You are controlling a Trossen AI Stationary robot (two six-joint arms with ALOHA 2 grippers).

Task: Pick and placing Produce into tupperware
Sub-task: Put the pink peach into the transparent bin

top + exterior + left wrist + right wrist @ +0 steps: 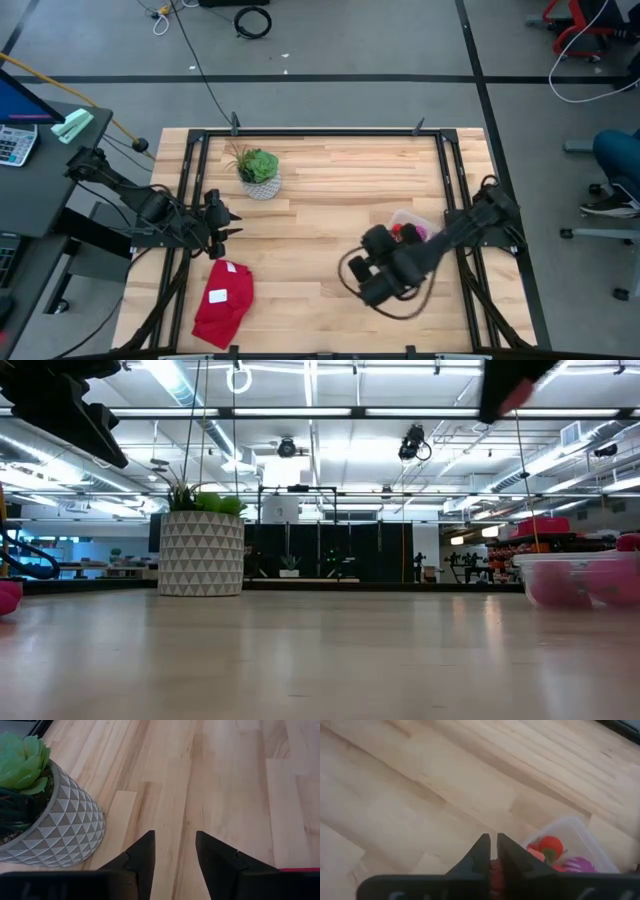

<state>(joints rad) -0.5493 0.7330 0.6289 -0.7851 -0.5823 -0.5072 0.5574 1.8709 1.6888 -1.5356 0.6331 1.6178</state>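
Wood-plank table (330,200), fluorescent-lit workshop beyond.

plant pot (261,176) — back left | cloth (224,297) — front left | tupperware (412,227) right, produce (408,234) inside

table (330,190): pale matt wood planks | tupperware (577,832): clear smooth plastic | cloth (222,300): red fabric | pot (65,827): matt, faceted

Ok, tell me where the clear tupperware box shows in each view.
High view: tupperware right of centre, beside the right arm.
Low view: far right edge, pink produce inside.
Left wrist view: not in it.
Right wrist view: just beyond the fingers, holding red and purple produce.
Shared landmark: the wooden table.
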